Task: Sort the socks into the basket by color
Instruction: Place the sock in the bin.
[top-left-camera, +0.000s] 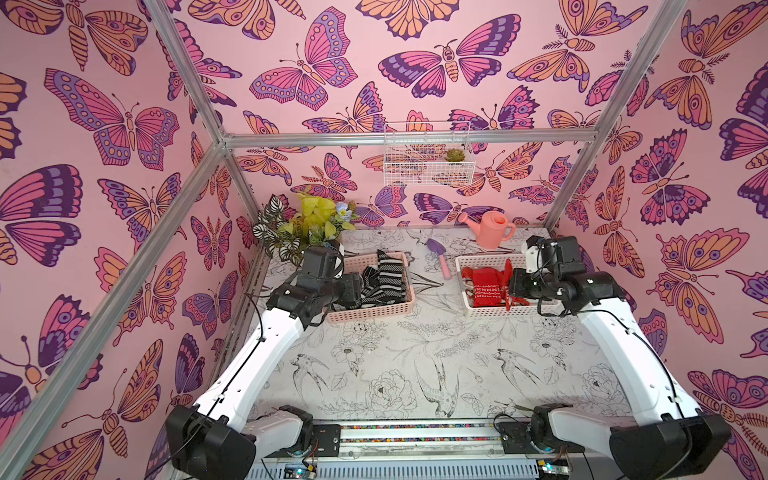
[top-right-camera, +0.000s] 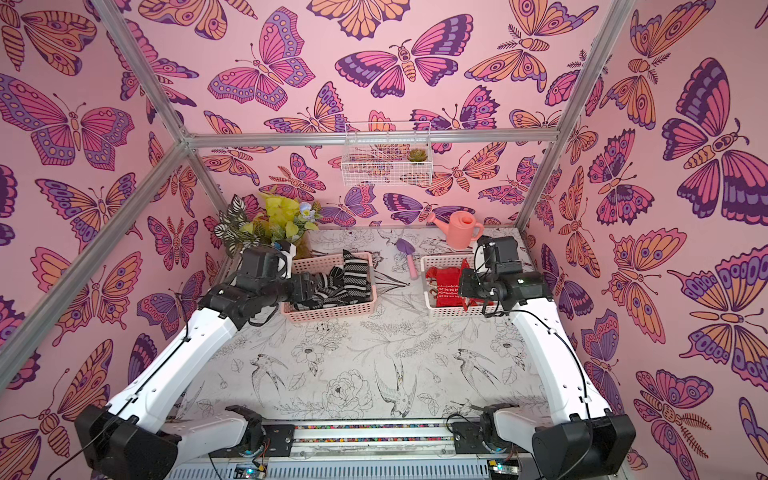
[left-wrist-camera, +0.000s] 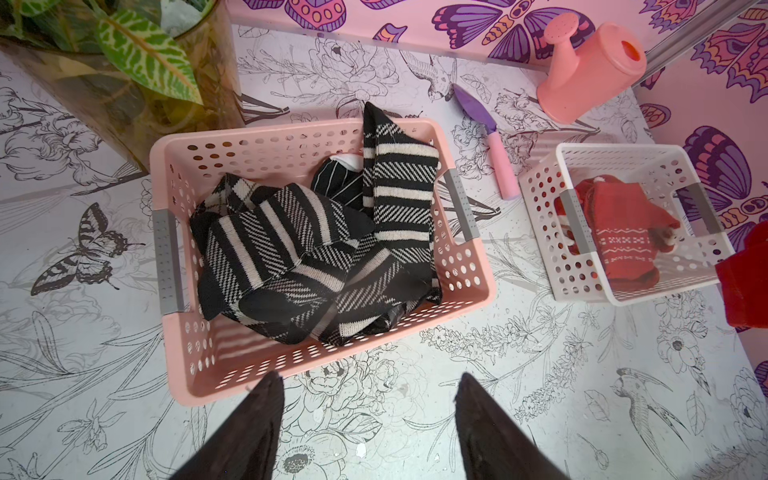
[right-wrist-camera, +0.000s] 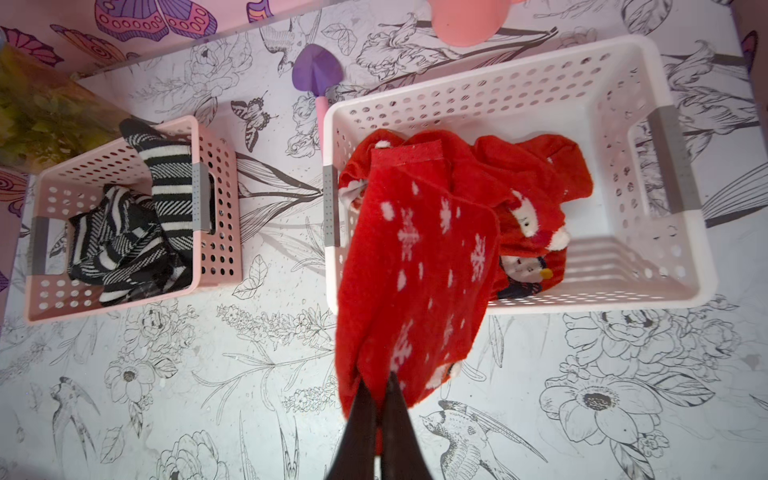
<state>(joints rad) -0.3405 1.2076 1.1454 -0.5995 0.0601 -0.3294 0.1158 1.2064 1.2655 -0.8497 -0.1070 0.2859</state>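
Note:
Black-and-white socks (top-left-camera: 384, 282) (left-wrist-camera: 307, 249) lie piled in the pink basket (top-left-camera: 365, 311) (left-wrist-camera: 232, 365) at the back left. Red socks (top-left-camera: 484, 286) (right-wrist-camera: 536, 174) lie in the white basket (top-left-camera: 490, 308) (right-wrist-camera: 623, 83) at the back right. My right gripper (right-wrist-camera: 379, 380) is shut on a red sock with white snowflakes (right-wrist-camera: 415, 270). That sock hangs over the white basket's left side, and in a top view it is a red strip (top-left-camera: 508, 286). My left gripper (left-wrist-camera: 369, 376) stands open and holds nothing, above the pink basket's near edge.
A pink watering can (top-left-camera: 490, 228) stands at the back. A purple trowel with a pink handle (top-left-camera: 440, 257) lies between the baskets. A potted plant (top-left-camera: 299, 228) fills the back left corner. A white wire basket (top-left-camera: 428, 153) hangs on the back wall.

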